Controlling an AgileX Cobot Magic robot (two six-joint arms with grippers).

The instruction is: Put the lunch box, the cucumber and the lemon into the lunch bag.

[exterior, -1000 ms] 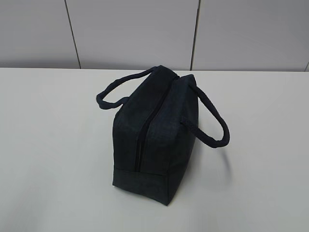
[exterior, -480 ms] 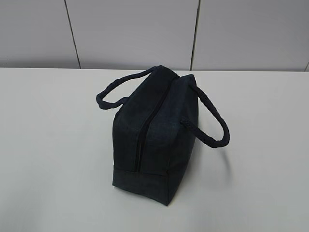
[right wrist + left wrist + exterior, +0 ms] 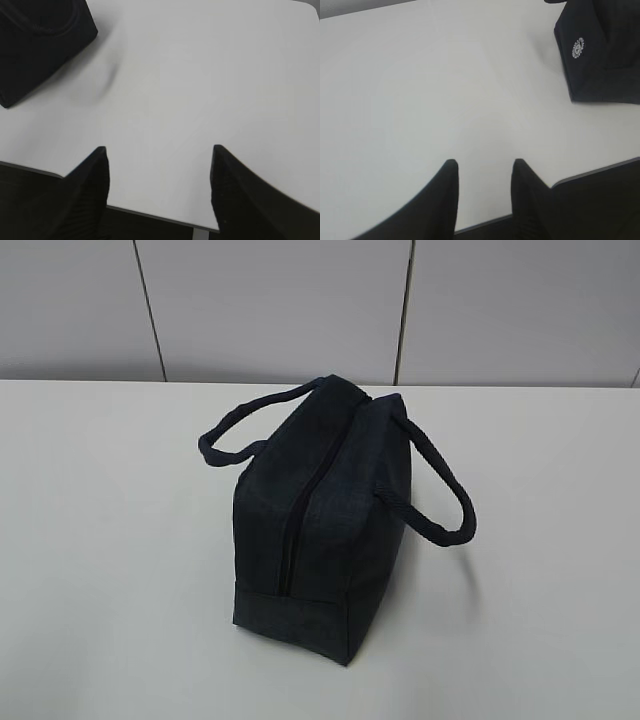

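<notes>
A: Where does the exterior view look from?
B: From chest height or so, slanting down across the counter (image 3: 110, 540) toward the back wall (image 3: 280, 310), with the bag (image 3: 320, 530) mid-frame, fairly near.
A: And the wrist views?
B: Each looks down past its own end effector, left (image 3: 483, 165) and right (image 3: 159, 150), from over the counter's near edge.
A: Any overlap?
B: All three share the bag: top right corner in the left wrist view, top left in the right.

White table (image 3: 100, 540) bears one lunch bag (image 3: 320, 530) (zipped).
</notes>
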